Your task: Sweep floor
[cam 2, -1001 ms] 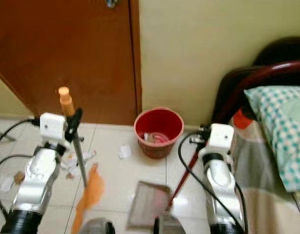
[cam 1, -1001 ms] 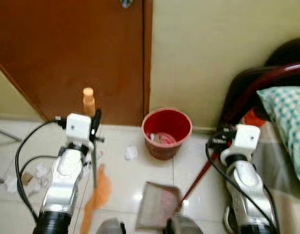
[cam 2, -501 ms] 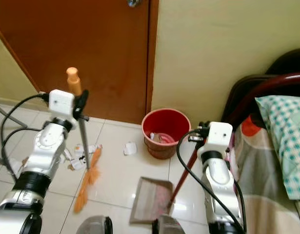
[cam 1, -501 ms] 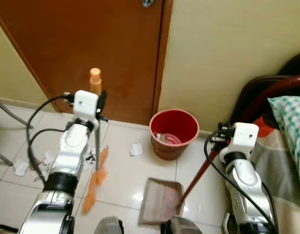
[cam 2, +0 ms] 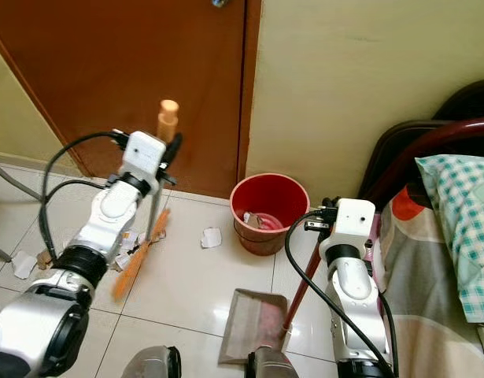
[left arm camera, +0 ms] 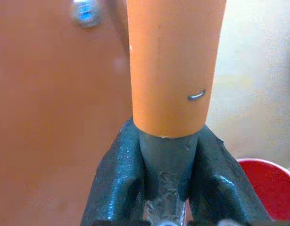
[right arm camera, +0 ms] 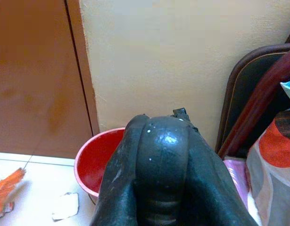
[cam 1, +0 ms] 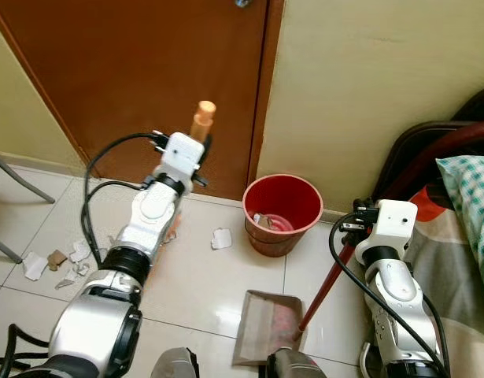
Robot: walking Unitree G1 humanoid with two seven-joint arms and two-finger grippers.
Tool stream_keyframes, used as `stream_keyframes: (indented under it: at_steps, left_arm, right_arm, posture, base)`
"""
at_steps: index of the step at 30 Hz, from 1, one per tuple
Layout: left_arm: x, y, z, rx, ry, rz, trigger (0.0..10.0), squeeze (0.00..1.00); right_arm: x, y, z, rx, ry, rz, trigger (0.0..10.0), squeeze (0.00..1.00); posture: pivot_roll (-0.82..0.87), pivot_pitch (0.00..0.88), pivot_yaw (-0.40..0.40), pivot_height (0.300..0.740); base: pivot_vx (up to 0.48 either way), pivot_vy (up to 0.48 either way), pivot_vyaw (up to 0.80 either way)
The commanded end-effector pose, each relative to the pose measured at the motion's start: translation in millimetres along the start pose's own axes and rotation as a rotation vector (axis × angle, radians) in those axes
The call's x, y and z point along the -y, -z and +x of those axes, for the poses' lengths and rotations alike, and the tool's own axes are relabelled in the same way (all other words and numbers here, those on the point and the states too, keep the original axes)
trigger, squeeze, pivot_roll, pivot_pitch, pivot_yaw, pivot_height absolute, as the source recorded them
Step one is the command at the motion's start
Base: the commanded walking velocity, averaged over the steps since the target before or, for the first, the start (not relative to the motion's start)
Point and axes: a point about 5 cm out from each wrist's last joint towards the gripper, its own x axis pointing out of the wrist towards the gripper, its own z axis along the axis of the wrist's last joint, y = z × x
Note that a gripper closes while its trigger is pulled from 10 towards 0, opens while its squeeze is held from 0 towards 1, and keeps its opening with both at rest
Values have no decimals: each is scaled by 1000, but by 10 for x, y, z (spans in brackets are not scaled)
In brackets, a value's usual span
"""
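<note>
On the white tiled floor (cam 2: 186,276) by the brown wooden door (cam 2: 131,79), we are mid-sweep. Our left gripper (left arm camera: 167,162) is clamped on the grey metal broom handle with its orange cap (left arm camera: 173,66); the orange bristle head (cam 2: 139,248) angles down to the tiles beside the scattered white paper scraps (cam 1: 68,264). Our right gripper (right arm camera: 156,174) has its fingers pressed together on something hidden, judging by the eye views the red handle (cam 1: 320,287) of the grey long-handled dustpan (cam 1: 265,327), which sits on the floor just before the round red plastic bin (cam 1: 282,213). One more scrap (cam 1: 221,238) lies between broom and bin.

Next we judge the bristles must drag the scraps toward the dustpan mouth.

Versus half a second ago, our left arm has reached further forward and rightward, and the bristles sit closer to the door.
</note>
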Motion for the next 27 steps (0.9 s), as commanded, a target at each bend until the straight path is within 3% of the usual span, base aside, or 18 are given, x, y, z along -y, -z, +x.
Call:
stream_keyframes:
  at_steps: [1, 7, 14, 19, 24, 27]
  left_arm:
    - [57, -135, 79, 69, 60, 60, 10000, 0]
    - [426, -151, 82, 104, 257, 137, 10000, 0]
    - [764, -185, 75, 137, 378, 121, 10000, 0]
    - [955, -174, 19, 142, 471, 60, 10000, 0]
    - [1145, -52, -147, 99, 600, -118, 10000, 0]
    - [1166, 0, -201, 78, 619, -168, 10000, 0]
  right_arm:
    - [3, -74, -4, 29, 5, -2, 10000, 0]
    - [2, -78, -8, 31, 9, -3, 10000, 0]
    - [-10, -75, -20, 31, 12, 1, 10000, 0]
    - [-13, -75, -26, 31, 15, 2, 10000, 0]
    - [-22, -73, -16, 30, 13, 2, 10000, 0]
    - [-28, -75, -8, 30, 11, 1, 10000, 0]
  posture:
    - [-62, 125, -15, 740]
    - [-69, 129, -12, 740]
    - [-79, 134, -4, 740]
    - [-80, 136, -2, 740]
    - [-77, 141, -2, 740]
    - [-73, 143, -5, 740]
  base:
    - [0, 0, 0]
    - [0, 0, 0]
    - [0, 0, 0]
    - [0, 0, 0]
    - [0, 0, 0]
    - [0, 0, 0]
